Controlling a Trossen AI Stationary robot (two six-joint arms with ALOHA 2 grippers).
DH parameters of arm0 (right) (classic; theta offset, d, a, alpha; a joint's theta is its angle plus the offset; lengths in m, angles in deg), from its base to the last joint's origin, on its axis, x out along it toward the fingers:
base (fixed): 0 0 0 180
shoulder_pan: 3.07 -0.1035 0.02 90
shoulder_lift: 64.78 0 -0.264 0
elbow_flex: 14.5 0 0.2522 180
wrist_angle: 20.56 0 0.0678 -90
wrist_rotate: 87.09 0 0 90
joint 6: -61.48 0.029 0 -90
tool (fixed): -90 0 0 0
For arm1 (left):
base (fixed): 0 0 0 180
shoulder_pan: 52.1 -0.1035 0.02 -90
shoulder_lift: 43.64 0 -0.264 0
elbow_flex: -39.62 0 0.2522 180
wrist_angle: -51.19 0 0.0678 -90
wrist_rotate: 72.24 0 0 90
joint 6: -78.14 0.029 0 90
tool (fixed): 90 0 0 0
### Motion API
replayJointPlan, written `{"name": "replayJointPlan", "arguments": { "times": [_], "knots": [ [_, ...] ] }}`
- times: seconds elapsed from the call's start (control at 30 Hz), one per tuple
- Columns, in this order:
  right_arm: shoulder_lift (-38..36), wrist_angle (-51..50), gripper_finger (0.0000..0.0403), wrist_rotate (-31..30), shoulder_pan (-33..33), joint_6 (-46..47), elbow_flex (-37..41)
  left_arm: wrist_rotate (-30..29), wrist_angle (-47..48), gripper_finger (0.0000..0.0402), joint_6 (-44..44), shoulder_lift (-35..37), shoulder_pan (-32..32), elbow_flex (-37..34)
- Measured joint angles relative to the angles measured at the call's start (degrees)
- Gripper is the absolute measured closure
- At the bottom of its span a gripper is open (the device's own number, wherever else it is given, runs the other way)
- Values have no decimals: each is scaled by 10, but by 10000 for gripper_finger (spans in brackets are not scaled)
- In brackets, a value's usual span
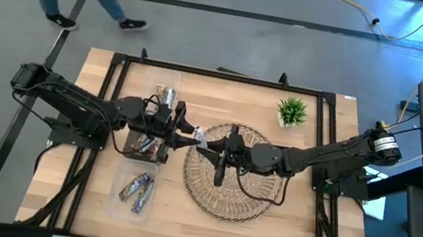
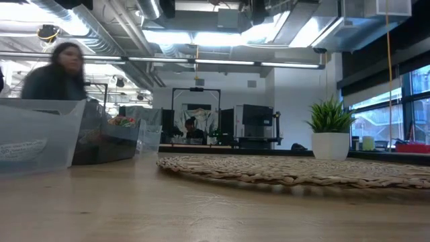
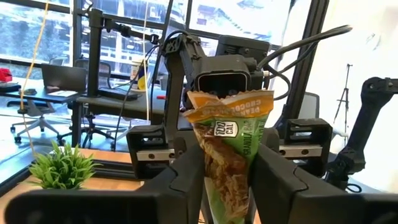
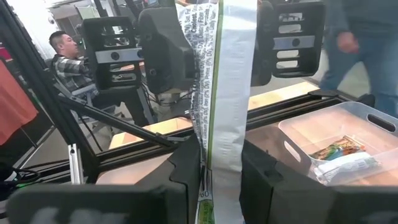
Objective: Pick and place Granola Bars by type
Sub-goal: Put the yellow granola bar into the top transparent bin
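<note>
Holding one green granola bar [image 3: 229,155] between both my end effectors — above the worktop [image 1: 295,236].
My left end effector [image 3: 227,186] clamps one end, my right end effector [image 4: 214,168] the other, over the woven mat's [image 1: 252,207] edge — bins beside.

On the green bar [image 3: 231,163] you can read "100 CAL" and "GRANOLA", the latter sideways, with orange-band lettering above it partly readable: "CHOCO" and "PEANUT". The print on its white back is too small for you to read.
</note>
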Motion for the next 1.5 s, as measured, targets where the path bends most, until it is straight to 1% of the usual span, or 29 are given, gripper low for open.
{"name": "replayJointPlan", "arguments": {
  "times": [0.13,0.23,0.4,0.5,0.6,0.7,0.77,0.9,0.93,0.97,1.03,1.1,1.23,1.3,1.43,1.5],
  "knots": [
    [0,-2,314,0,0,-6,0,0,1,302,2,0,0,0],
    [0,-2,301,9,0,-30,0,0,0,303,3,0,0,0],
    [-1,-19,248,28,0,-35,0,1,1,304,1,0,0,0],
    [-20,-79,210,30,0,-43,0,-7,13,304,-4,8,-8,0],
    [-53,-155,179,29,0,-16,0,-36,70,304,-31,36,-24,0],
    [-87,-242,160,29,2,27,0,-101,181,304,-56,76,-44,0],
    [-107,-301,153,24,4,65,0,-171,262,304,-69,104,-57,0],
    [-127,-380,150,13,8,124,0,-330,418,304,-120,149,-94,0],
    [-127,-388,150,10,9,135,0,-357,453,304,-138,157,-107,0],
    [-127,-390,150,6,10,137,0,-371,484,304,-157,162,-122,0],
    [-125,-396,150,4,12,137,0,-368,528,304,-197,164,-158,0],
    [-121,-396,150,4,14,137,0,-341,570,304,-239,156,-194,0],
    [-112,-395,150,3,18,138,0,-307,619,304,-274,119,-261,0],
    [-110,-399,150,3,20,139,0,-289,627,304,-284,97,-289,0],
    [-105,-399,150,4,19,142,0,-233,630,304,-297,55,-335,0],
    [-104,-398,150,4,19,144,0,-219,630,304,-297,35,-354,0]
  ]
}}
